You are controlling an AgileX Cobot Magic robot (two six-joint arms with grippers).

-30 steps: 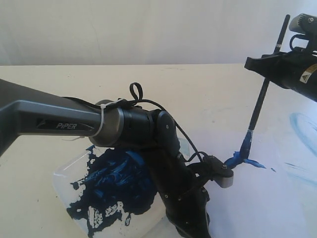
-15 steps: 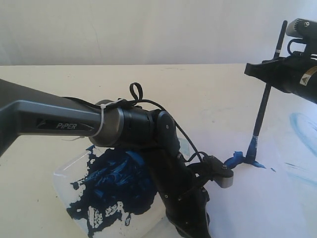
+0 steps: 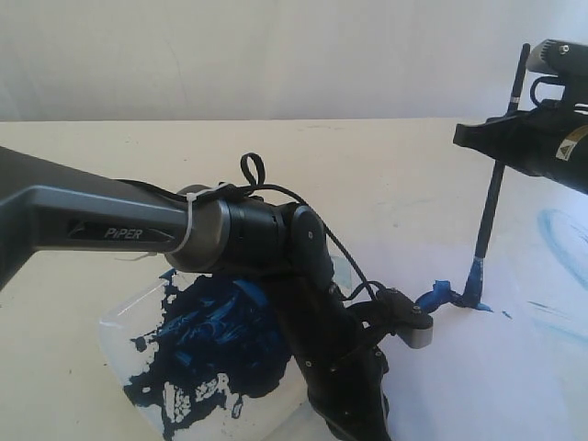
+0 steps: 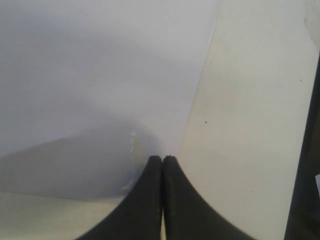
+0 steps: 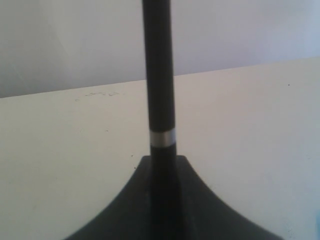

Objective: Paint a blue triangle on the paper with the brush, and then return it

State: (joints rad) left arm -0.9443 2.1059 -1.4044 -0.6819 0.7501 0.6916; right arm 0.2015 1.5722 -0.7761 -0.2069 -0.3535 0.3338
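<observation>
Cream tabletop (image 3: 110,147), white paper sheet (image 3: 514,386) at right. Right gripper (image 5: 162,162) pinches thin black-handled brush (image 3: 492,197) high on handle; judged light, stiff, soft-tipped. Left gripper (image 4: 162,160) pressed together at paper edge.

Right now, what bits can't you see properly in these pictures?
Blue triangle: the exterior view shows only a short stroke by the brush tip; the left arm covers the paper next to it.
Brush tip: the right wrist view shows only handle in the right gripper.
Paint dish: partly behind the left arm in the exterior view.
Left gripper: left wrist view, shut at the paper's edge; touching it or not, unclear.
</observation>
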